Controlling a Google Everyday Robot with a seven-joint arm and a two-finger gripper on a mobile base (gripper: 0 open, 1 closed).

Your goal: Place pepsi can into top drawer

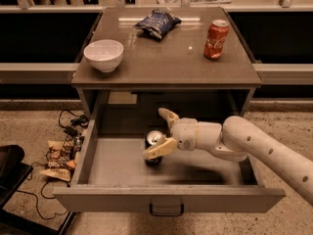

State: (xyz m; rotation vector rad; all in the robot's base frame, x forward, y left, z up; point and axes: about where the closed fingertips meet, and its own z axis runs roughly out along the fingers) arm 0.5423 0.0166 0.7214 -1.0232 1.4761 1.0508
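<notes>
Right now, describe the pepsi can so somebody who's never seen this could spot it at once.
Find the grey table, then its pulled-out top drawer. The pepsi can stands upright on the drawer floor, inside the open tool. It is dark with a silver top and the only can in the drawer; the red cola can sits on the tabletop.

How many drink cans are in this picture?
2. A red cola can stands on the cabinet top, back right. The pepsi can stands in the open top drawer, the gripper open around it. The arm hides some drawer floor.
</notes>
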